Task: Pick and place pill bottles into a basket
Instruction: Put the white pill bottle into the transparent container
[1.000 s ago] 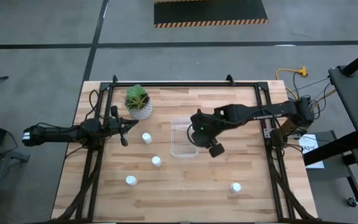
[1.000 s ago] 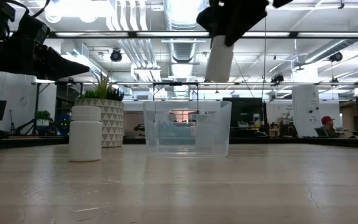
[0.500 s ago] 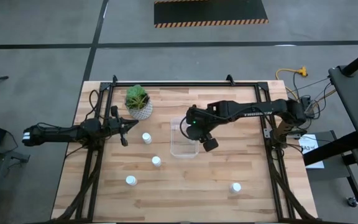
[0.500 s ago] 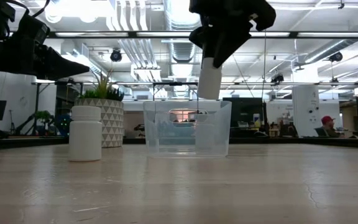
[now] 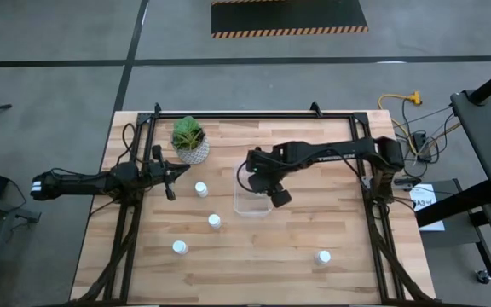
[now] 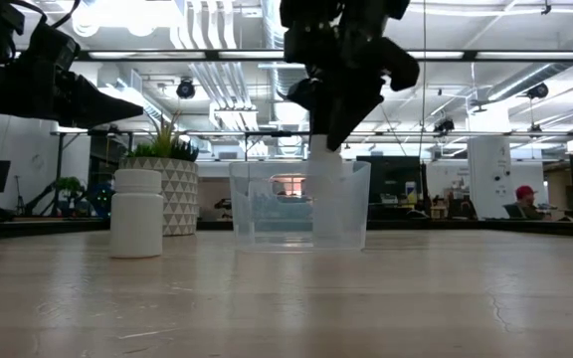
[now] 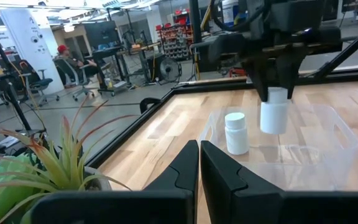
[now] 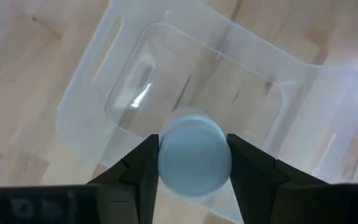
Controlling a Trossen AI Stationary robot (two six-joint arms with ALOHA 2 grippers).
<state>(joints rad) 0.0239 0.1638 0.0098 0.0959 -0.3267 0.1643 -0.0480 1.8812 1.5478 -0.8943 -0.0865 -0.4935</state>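
Observation:
A white pill bottle hangs over the clear basket, and my right gripper is shut on it from above. In the low view the bottle's lower part shows behind the basket's clear wall. Three more bottles stand on their bases on the table left of the basket, and another stands near the front right. My left gripper is shut and waits level above the table's left side, touching nothing. My right gripper pinches the bottle's top end, at the cap, between its two fingers. The fingers come from above, slanting steeply down. The bottle hangs nearly upright below them, clear of the table, its lower end inside the basket's mouth.
A green plant in a white patterned pot stands at the back left, behind the nearest loose bottle. A black frame edges the wooden table. Bare wood lies in front of the basket and toward the right side.
My right gripper has moved toward the table's left and down, carrying the bottle from above the basket's right side to over its middle. The bottle's lower end has sunk from above the rim to below it. The grip has not changed.

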